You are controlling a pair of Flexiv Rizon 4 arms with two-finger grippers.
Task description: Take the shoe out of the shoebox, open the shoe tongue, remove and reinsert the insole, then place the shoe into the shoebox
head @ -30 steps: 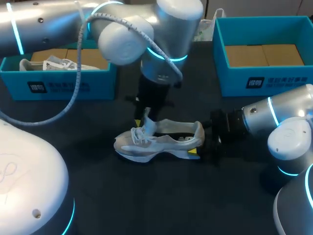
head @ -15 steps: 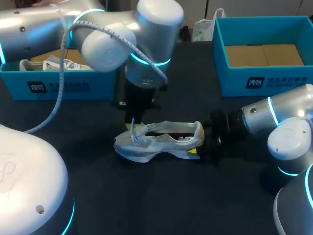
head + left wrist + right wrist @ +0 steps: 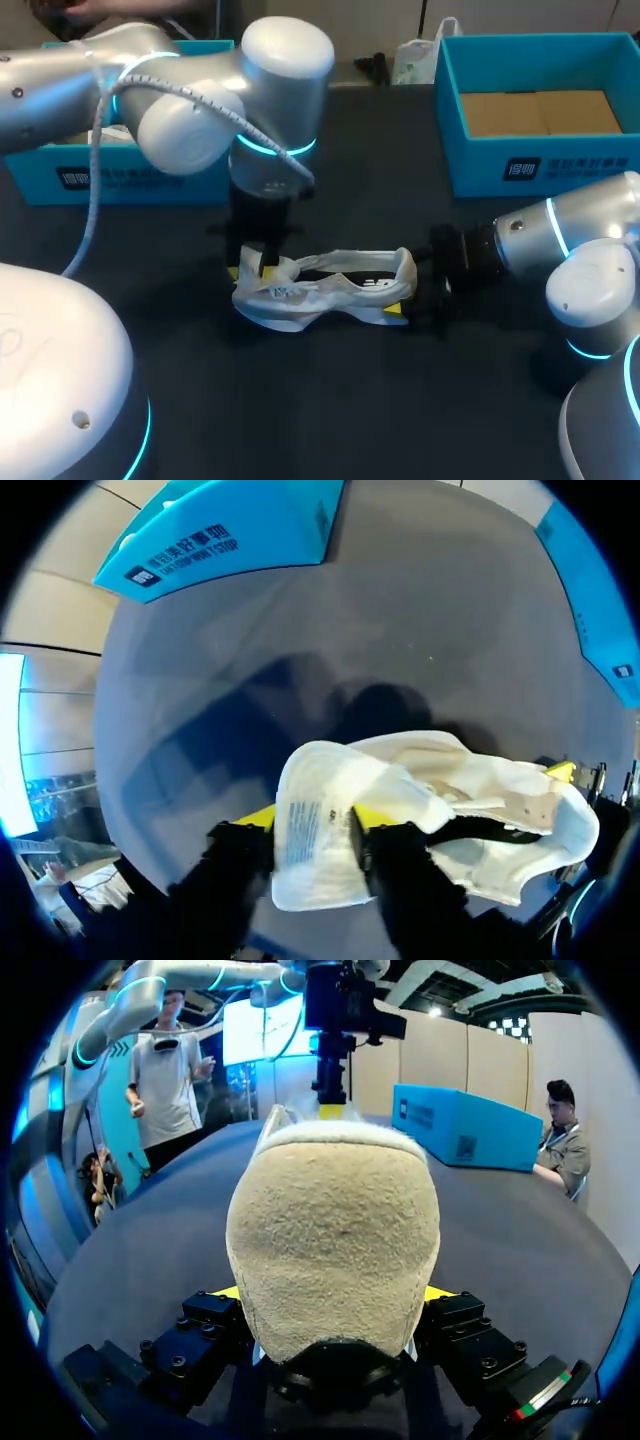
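Note:
A white shoe [image 3: 330,290] stands upright on the dark table, toe to the left. My left gripper [image 3: 255,268] stands over its front end. In the left wrist view the raised tongue [image 3: 312,825], white with a printed label, lies between the parted fingers of the left gripper [image 3: 312,820], and the shoe [image 3: 480,810] stretches beyond it. My right gripper [image 3: 412,295] is at the heel. In the right wrist view the fuzzy heel [image 3: 335,1250] fills the gap of the right gripper [image 3: 333,1295], with a yellow tip pressed against each side.
A teal shoebox [image 3: 120,170] stands at the back left, partly hidden by my left arm. A second open teal shoebox [image 3: 540,165] with a brown cardboard floor stands at the back right. The right arm's wrist [image 3: 600,300] is close beside the heel.
My left arm has shifted left and down toward the toe, drawing the tongue forward. Its fingers closed, then spread apart. The right arm and the heel have stayed put.

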